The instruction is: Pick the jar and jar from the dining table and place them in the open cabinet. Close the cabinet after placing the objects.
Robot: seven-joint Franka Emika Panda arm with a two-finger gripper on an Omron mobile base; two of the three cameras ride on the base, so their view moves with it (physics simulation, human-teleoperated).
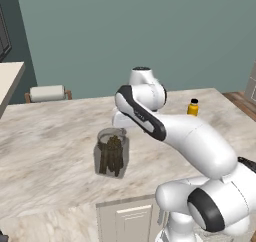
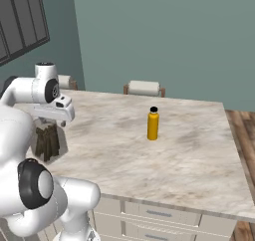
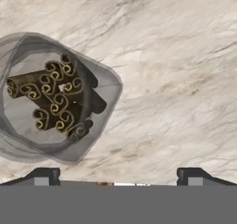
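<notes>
- The hand (image 3: 118, 174), fingers spread wide, hovers above the bench (image 3: 185, 79), beside the jar (image 3: 55, 98).
- Centre over the jar's mouth, then descend straight before squeezing.

arm rises from the lower right of the left base view, elbow bent, forearm reaching up and left toward frame centre; wrist folded over, hand pointing down. in the right base view the hand sits at upper left, white wrist block facing down. hand view: gripper (image 3: 118, 176) looks straight down, jaws spread wide, two dark fingertips (image 3: 44, 176) at lower left and lower right, nothing between them.
</notes>
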